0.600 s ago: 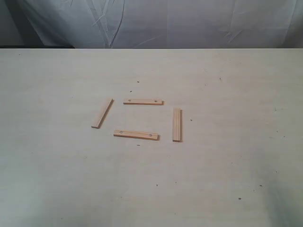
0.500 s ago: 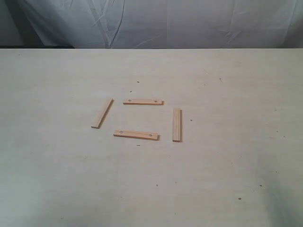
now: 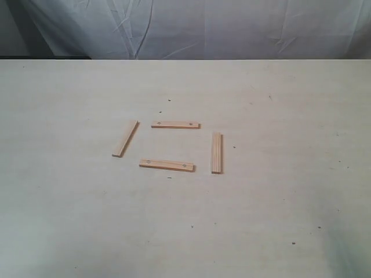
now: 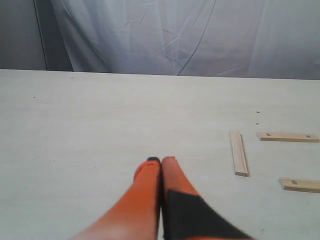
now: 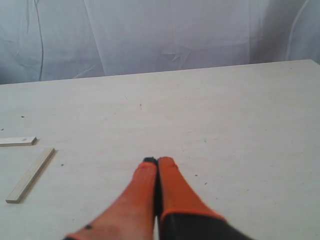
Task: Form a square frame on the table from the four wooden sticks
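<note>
Four light wooden sticks lie apart on the table [image 3: 278,220], roughly outlining a square without touching. A plain stick [image 3: 125,138] slants at the left, a holed stick [image 3: 175,124] lies at the back, another holed stick [image 3: 166,165] at the front, and a plain stick [image 3: 216,152] stands at the right. No square frame is formed. Neither arm shows in the exterior view. My left gripper [image 4: 160,161] is shut and empty, well away from the slanted stick [image 4: 238,152] and the holed sticks [image 4: 288,136] [image 4: 300,184]. My right gripper [image 5: 156,161] is shut and empty, apart from the plain stick [image 5: 30,174].
A wrinkled white cloth [image 3: 191,29] hangs behind the table's far edge. Tiny dark specks dot the tabletop. The end of a holed stick [image 5: 18,141] shows at the edge of the right wrist view.
</note>
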